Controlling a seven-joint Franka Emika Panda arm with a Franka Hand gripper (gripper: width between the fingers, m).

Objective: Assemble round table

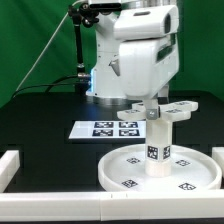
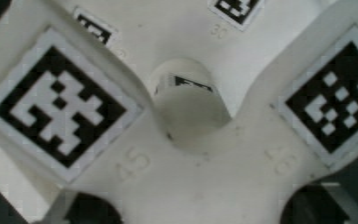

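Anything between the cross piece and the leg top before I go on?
Nothing visible. The cross piece is right at the top of the leg, which stands upright on the disc. The marker board lies off to the exterior view's left.

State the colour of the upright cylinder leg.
The leg is white with a black-and-white tag; exterior view.

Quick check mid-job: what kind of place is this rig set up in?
Probably a robotics lab bench: a black table, a green curtain behind, a fixed marker board, and a tag-covered white round disc.
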